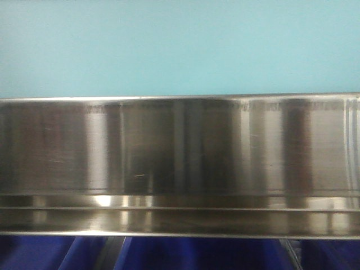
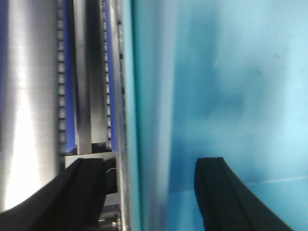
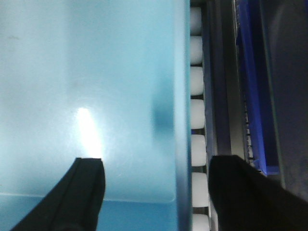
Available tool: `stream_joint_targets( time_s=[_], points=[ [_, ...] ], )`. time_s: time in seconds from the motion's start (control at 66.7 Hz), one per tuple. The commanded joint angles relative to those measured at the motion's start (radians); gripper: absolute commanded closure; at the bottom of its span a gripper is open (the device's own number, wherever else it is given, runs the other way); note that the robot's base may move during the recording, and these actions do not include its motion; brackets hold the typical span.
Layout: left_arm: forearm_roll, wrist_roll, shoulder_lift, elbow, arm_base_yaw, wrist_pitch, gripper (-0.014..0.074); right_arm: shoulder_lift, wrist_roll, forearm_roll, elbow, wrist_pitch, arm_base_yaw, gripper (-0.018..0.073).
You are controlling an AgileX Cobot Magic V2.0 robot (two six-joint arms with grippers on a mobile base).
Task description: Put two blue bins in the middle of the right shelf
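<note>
a pale blue bin [image 1: 180,45] sits just above the middle shelf's steel rail [image 1: 180,146], a side wall between the wide-spread fingers of the left pincer [image 2: 149,192] and the right pincer [image 3: 154,187]. placing looks nearly done; next, both should back straight out.

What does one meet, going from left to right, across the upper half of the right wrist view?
pale light-blue bin → column of white rollers → grey metal rail → dark blue bin
</note>
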Motion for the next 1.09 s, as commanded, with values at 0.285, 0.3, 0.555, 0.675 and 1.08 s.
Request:
stream_joint_targets(
  time_s=[0.285,0.3,0.555,0.675,1.08],
  points=[
    [0.006,0.01,-0.032,0.004,0.004,-0.004,0.0282,-0.01,-0.04,-0.011,0.009,-0.008,-0.006,0.021],
    [0.008,0.01,-0.032,0.004,0.004,-0.004,0.0282,-0.01,-0.04,-0.011,0.011,-0.008,-0.006,0.021],
    [0.01,0.01,-0.032,0.004,0.004,-0.004,0.0282,-0.01,-0.04,-0.007,0.03,-0.008,-0.006,0.021],
    [0.012,0.01,-0.032,0.004,0.004,-0.004,0.0282,-0.01,-0.04,-0.005,0.03,-0.008,-0.017,0.021],
    [0.012,0.01,-0.032,0.004,0.004,-0.004,0.0282,-0.01,-0.085,0.099,0.03,-0.008,-0.06,0.021]
  ],
)
